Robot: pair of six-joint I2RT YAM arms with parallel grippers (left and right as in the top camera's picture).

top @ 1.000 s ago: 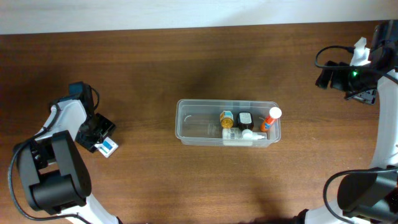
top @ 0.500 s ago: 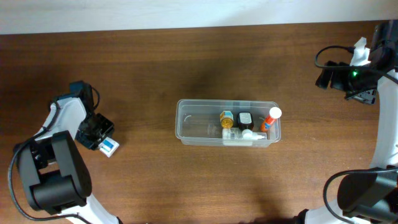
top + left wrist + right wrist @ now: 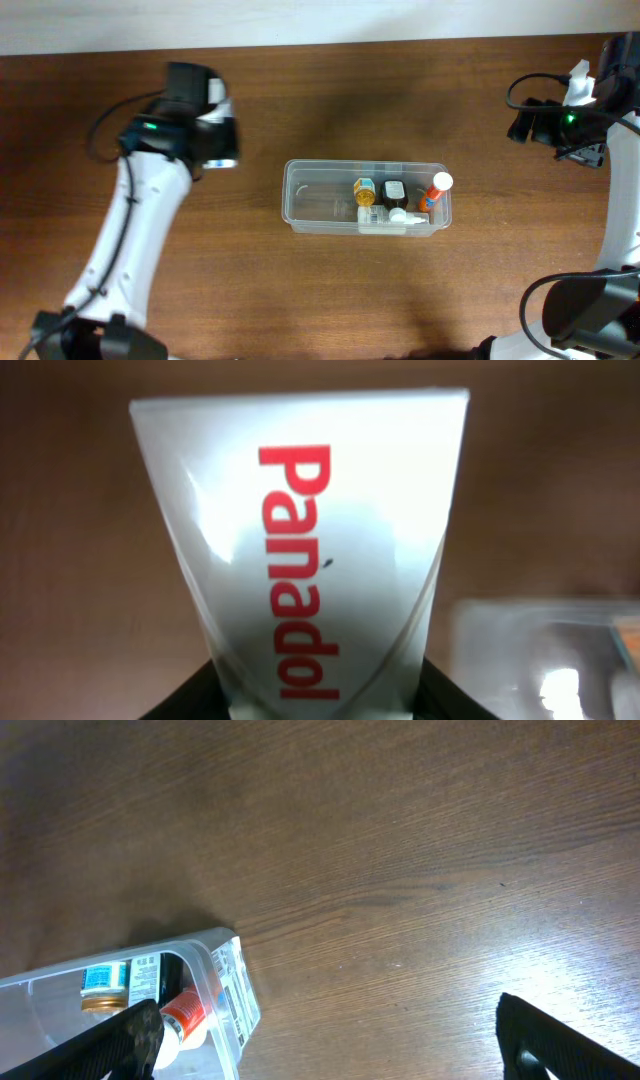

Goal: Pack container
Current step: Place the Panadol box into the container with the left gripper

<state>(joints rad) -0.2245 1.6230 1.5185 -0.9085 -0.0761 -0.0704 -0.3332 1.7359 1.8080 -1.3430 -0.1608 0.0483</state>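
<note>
The clear plastic container point(image 3: 300, 205) lies at the table's middle, holding an amber bottle point(image 3: 365, 189), a dark bottle point(image 3: 394, 191), an orange tube point(image 3: 435, 193) and a white bottle point(image 3: 385, 217) in its right half. My left gripper point(image 3: 220, 147) is shut on a white Panadol box point(image 3: 310, 560), held above the table just left of the container, whose corner shows in the left wrist view point(image 3: 520, 650). My right gripper point(image 3: 325, 1040) is open and empty at the far right; its view shows the container's end point(image 3: 225, 990).
The table's back edge meets a white wall along the top of the overhead view. The right arm's cable point(image 3: 525, 90) loops near the back right corner.
My left gripper has lifted the box from the table's left side and swung up and to the right, close to the container. The right arm has not moved.
</note>
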